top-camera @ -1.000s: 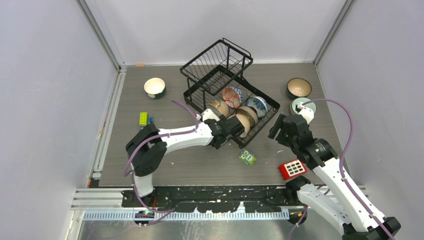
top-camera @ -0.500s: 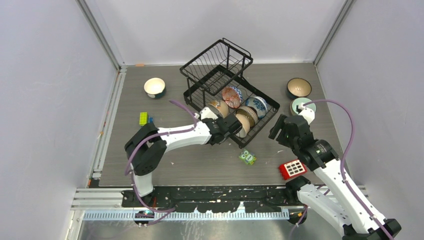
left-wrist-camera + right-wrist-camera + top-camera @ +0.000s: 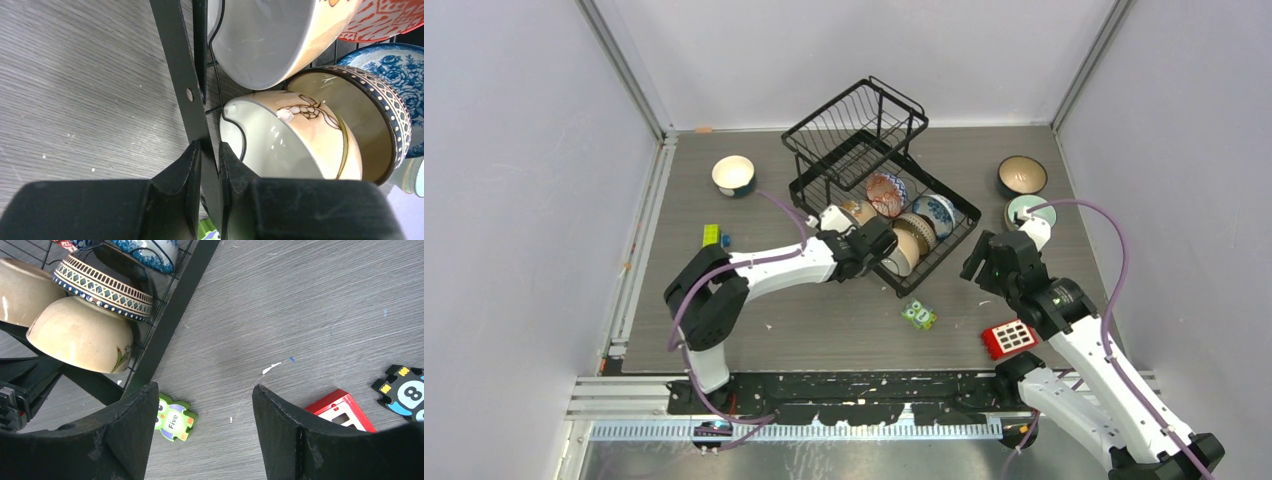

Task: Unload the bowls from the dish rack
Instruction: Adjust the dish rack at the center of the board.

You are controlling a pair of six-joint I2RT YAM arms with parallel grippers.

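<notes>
Surface: grey wood-grain table (image 3: 724, 300), pale walls around.
Dish rack (image 3: 945, 252): mid-table, with five bowls (image 3: 886, 193) leaning in its lower tray.
Left gripper (image 3: 209, 150): pinching the rack's near frame bar, probably to steady or shift it.
Right gripper (image 3: 204, 395): spread and empty, beside the rack's right corner.
Unloaded bowls (image 3: 733, 173): three, on the table around the rack.

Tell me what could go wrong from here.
1. The left gripper is pinching the dish rack by its frame bar, not a bowl; any pull would likely drag or tip the rack.
2. The cream bowl leans on edge right beside that bar, next to the patterned-rim bowl; a jolt could knock them together.
3. The open right gripper hovers by the rack's corner, so a sliding rack might hit it.
</notes>
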